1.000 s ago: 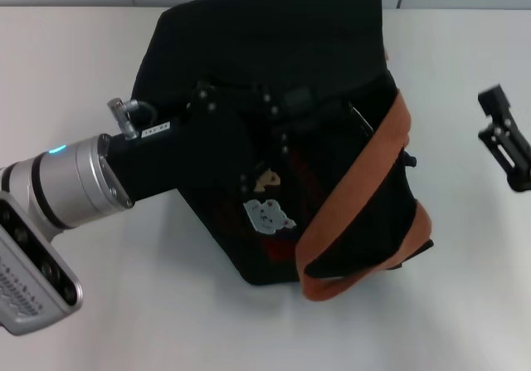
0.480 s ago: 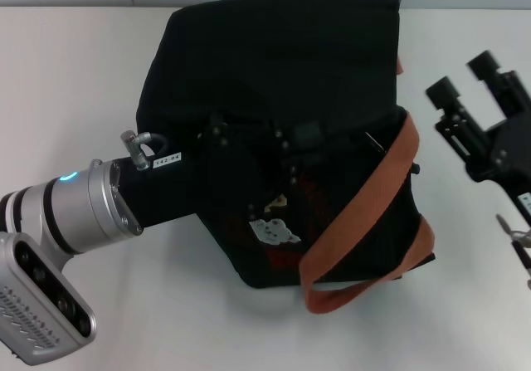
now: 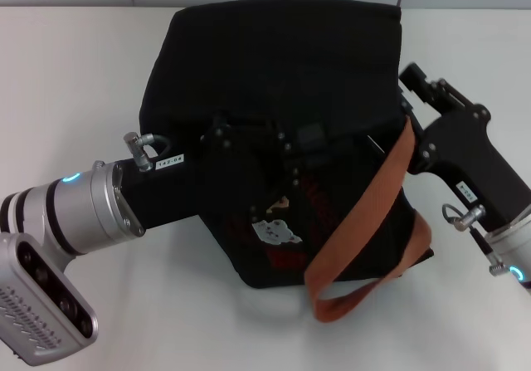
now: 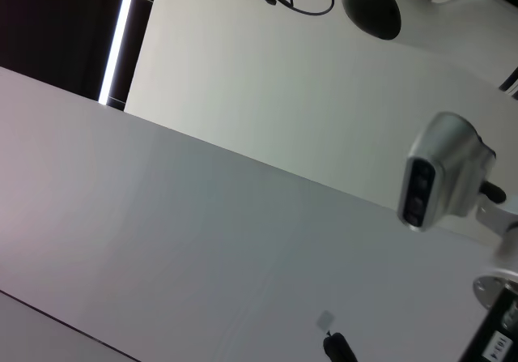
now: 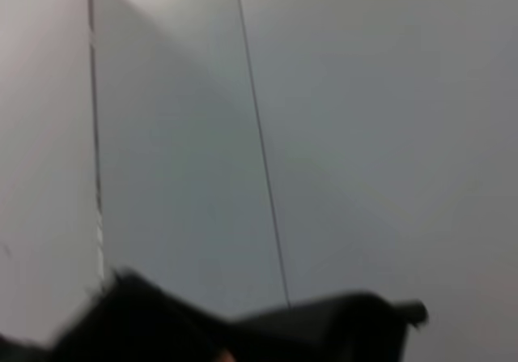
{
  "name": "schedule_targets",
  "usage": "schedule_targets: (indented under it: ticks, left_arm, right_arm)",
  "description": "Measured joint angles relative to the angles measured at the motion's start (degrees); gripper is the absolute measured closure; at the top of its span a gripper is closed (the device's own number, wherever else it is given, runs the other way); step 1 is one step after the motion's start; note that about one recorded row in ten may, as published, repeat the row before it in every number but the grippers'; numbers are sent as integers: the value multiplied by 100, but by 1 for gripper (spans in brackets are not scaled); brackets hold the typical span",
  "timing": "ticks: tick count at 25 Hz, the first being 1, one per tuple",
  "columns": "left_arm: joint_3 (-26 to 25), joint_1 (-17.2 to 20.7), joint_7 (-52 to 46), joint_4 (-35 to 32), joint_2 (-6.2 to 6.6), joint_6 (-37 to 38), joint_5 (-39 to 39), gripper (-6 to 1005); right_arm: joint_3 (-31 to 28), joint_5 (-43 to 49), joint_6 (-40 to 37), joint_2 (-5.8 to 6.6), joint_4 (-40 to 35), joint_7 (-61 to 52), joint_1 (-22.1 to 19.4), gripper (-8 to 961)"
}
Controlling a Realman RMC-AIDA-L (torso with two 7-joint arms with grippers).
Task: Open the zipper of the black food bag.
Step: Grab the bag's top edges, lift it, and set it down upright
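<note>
From the left, the left arm reaches across the white surface (image 3: 75, 80), its silver wrist segment leading into a black end that lies over the front of the black food bag (image 3: 274, 72); the left gripper (image 3: 249, 139) sits on the bag's near top edge, black against black fabric, and it is closed, though I cannot tell whether it has anything between its fingers. The bag stands in the middle of the surface, large and boxy, its broad top panel facing up and its front side showing a small brown bear patch (image 3: 280, 202), a white cartoon patch (image 3: 272, 231) just below it and red lettering (image 3: 311, 190) beside them. The zipper (image 3: 365, 130) would run along the top edge by the gripper, though the track blends into the dark cloth and I see no pull tab clearly. A rust-brown strap handle (image 3: 377, 213) drops from the bag's right upper corner down to a loop resting on the surface in front. Furthest right, the right gripper (image 3: 412, 89) is just beside the bag's right upper corner, its black fingers pointing toward the bag; how wide they stand I cannot tell. The wrist views show mostly pale surfaces, with robot parts in the left one and the black bag's edge along the bottom of the right one.
</note>
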State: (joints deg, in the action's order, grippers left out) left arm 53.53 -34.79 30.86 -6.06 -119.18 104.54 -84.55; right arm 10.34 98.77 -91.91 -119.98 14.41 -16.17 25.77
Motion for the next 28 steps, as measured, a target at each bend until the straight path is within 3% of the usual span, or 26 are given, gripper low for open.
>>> schedule_targets:
  ticks: [4, 9, 14, 21, 28]
  left_arm:
    - [0, -12, 0, 1, 0, 0, -3, 906]
    - [0, -20, 0, 0, -1, 3, -4, 906]
    - [0, -44, -1, 0, 0, -3, -3, 906]
    - [0, -62, -1, 0, 0, 8, -4, 905]
    - [0, -63, -1, 0, 0, 16, -1, 905]
  right_arm:
    - [-144, -12, -48, 7, -31, 97, -375, 621]
    - [-114, 23, -841, 11, -313, 231, -885, 571]
    - [-58, 364, -986, 17, -448, 897, -1040, 520]
    - [-106, 508, -376, 5, 0, 2167, -711, 449]
    - [-121, 486, -64, 8, 92, 2304, -493, 448]
